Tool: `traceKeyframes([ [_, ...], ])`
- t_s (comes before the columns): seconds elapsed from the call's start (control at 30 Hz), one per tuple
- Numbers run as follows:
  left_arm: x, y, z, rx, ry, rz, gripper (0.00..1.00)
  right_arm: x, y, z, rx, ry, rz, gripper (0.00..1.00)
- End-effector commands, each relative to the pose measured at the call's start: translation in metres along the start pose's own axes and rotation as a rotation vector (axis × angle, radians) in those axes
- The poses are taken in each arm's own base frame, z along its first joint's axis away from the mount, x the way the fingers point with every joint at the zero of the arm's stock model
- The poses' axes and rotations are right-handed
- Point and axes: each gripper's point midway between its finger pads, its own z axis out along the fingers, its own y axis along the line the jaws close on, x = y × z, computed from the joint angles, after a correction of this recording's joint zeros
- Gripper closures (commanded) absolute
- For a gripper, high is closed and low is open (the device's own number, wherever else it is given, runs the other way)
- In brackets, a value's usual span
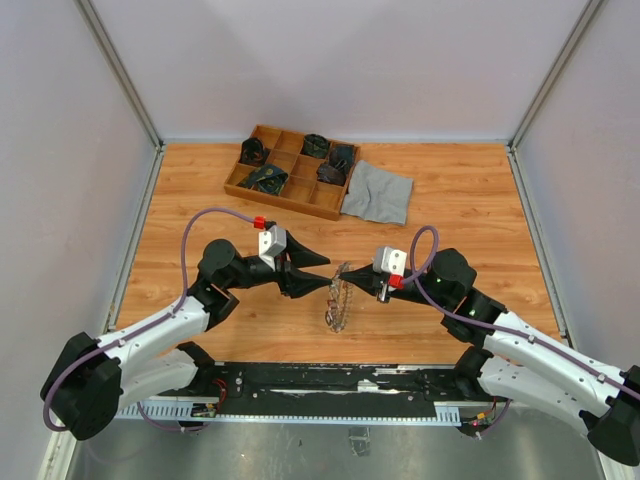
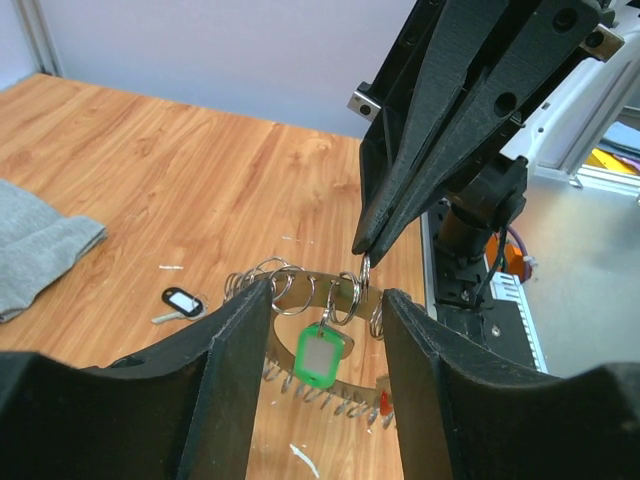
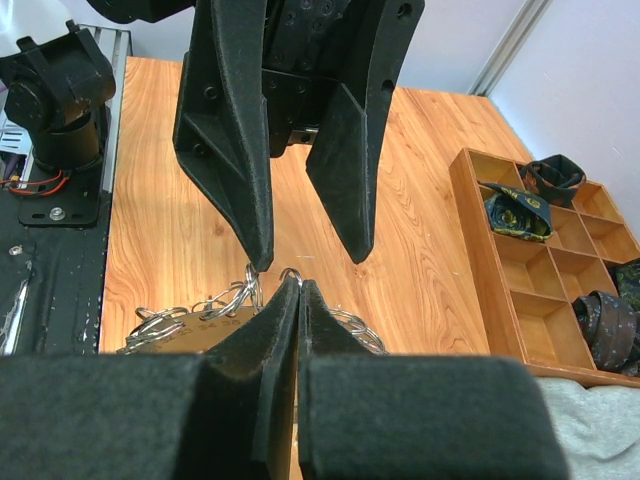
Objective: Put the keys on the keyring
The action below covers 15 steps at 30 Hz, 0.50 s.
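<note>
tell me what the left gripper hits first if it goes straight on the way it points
The keyring, which sits between the open fingers of the left gripper, with a green-tagged key in the gap. Just beyond is the right gripper, shut on one of its rings; how far beyond is hard to judge.

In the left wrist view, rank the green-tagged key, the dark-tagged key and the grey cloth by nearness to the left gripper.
From the left gripper:
1. green-tagged key, between its open jaws, hanging on the keyring.
2. dark-tagged key, lying on the table to the left.
3. grey cloth, at the far left edge.
</note>
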Motion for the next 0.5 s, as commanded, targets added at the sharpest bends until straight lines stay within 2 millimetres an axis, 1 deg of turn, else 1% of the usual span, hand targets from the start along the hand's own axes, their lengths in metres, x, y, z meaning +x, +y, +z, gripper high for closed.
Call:
traceKeyframes([
  [0.0, -0.0191, -0.0073, 0.0026, 0.029, -0.047, 0.057, 0.45, -0.0314, -0.0163, 0.0009, 0.048, -0.083, -0.051, 1.00],
  [0.3, -0.0170, -0.0063, 0.0054, 0.038, -0.042, 0.047, 0.41, -0.0302, -0.0162, 0.0025, 0.045, -0.081, -0.048, 1.00],
  [0.47, -0.0153, -0.0054, 0.0074, 0.041, -0.037, 0.041, 0.41, -0.0302, -0.0161, 0.0036, 0.042, -0.083, -0.043, 1.00],
])
